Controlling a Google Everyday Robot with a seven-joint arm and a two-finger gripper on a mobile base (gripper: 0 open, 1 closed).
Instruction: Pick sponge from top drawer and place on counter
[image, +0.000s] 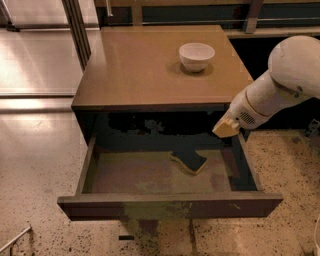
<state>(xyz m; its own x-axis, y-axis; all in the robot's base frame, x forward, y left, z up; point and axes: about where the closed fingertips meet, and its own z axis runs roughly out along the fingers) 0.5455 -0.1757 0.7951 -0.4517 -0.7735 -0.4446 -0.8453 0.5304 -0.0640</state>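
Observation:
The sponge (190, 161), dark blue on top with a yellow base, lies flat on the greenish-tan floor of the open top drawer (170, 205), right of the middle. My gripper (226, 128) hangs at the end of the white arm over the drawer's right rear corner, just below the counter's front edge. It is above and to the right of the sponge and apart from it. The counter (145, 65) is the glossy tan-brown top of the dark cabinet.
A white bowl (196, 55) stands on the counter at the back right. The white arm (285, 85) reaches in from the right. Speckled floor (295, 165) surrounds the cabinet. Dark vertical posts (77, 25) stand at the back left.

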